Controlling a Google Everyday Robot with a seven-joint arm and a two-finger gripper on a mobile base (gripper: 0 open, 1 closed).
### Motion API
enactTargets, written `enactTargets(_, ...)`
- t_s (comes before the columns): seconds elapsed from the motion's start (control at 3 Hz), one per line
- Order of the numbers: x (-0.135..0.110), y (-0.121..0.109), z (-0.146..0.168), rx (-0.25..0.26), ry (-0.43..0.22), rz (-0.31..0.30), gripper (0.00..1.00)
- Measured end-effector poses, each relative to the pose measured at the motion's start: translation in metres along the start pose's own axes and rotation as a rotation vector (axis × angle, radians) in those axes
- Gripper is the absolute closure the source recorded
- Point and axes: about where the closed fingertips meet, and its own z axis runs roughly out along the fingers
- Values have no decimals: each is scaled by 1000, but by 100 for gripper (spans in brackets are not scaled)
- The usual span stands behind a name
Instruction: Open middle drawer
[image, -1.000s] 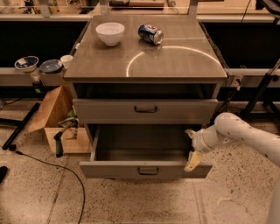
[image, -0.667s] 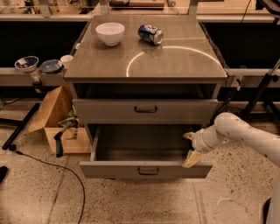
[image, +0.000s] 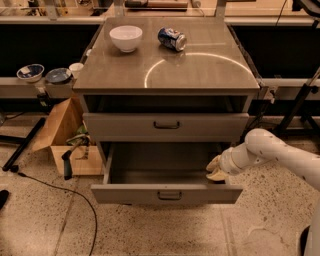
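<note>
Gripper: inside the right end of the middle drawer, just behind its front; open or closed cannot be told.
Middle drawer: pulled well out beneath the upper drawer.
Reason: gripper is off the handle but still at the drawer's front, so the pull is judged still under way.
Markings: blue can lying on top, label unreadable.

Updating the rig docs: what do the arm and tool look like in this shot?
The arm has a smooth white shell: rounded tubular links and a bulbous joint, narrowing to a wrist with a darker band. The tool is pale cream-yellow and sits at the right inner side of the pulled-out middle drawer. No cables, markings or labels are visible.
</note>
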Motion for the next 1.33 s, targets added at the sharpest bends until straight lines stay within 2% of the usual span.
enactTargets(0.33,3,-2,7,3,-6,4,88)
enactTargets(0.67,15,-4,32,-14,-19,20,100)
enactTargets(1.0,26,-2,51,-38,-26,37,100)
enactTargets(1.33,31,14,50,-70,-32,44,100)
